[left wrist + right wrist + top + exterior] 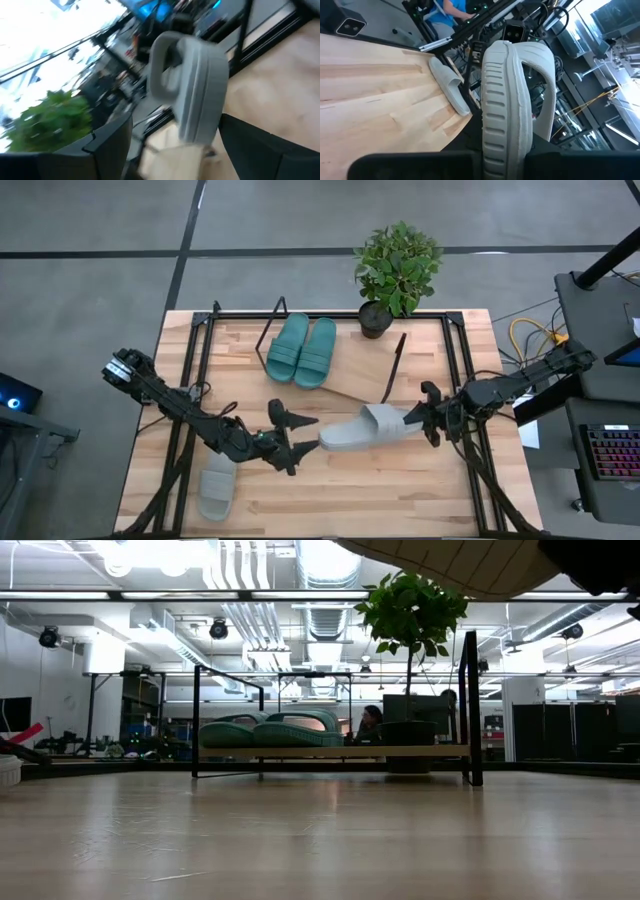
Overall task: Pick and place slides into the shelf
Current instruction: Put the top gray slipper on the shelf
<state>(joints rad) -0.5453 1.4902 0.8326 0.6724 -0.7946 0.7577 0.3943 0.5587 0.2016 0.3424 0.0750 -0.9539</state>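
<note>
A light grey slide (362, 429) hangs above the table's middle, sole down, with my right gripper (428, 418) shut on its right end. My left gripper (306, 436) stands open at the slide's left end (195, 85), one finger on each side of it; I cannot tell whether they touch. A second grey slide (217, 488) lies flat on the table near the front left. Two teal slides (302, 350) rest side by side on the slanted wooden shelf (352, 383), toward its left end. My right gripper holds the grey slide by its strap end (506, 146), pinched between the two fingers; the gripper's body hides the exact spot. The fingers come level from the table's right, along the slide. The slide sticks out toward the left, ribbed sole (494, 95) facing down, clear of the table.
A potted plant (396, 268) stands at the table's far edge, beside the shelf's right end. The shelf's black end frames (470, 705) rise at its sides. Bare wood (400, 490) lies at the front right. A person sits in the room beyond the table (370, 722).
</note>
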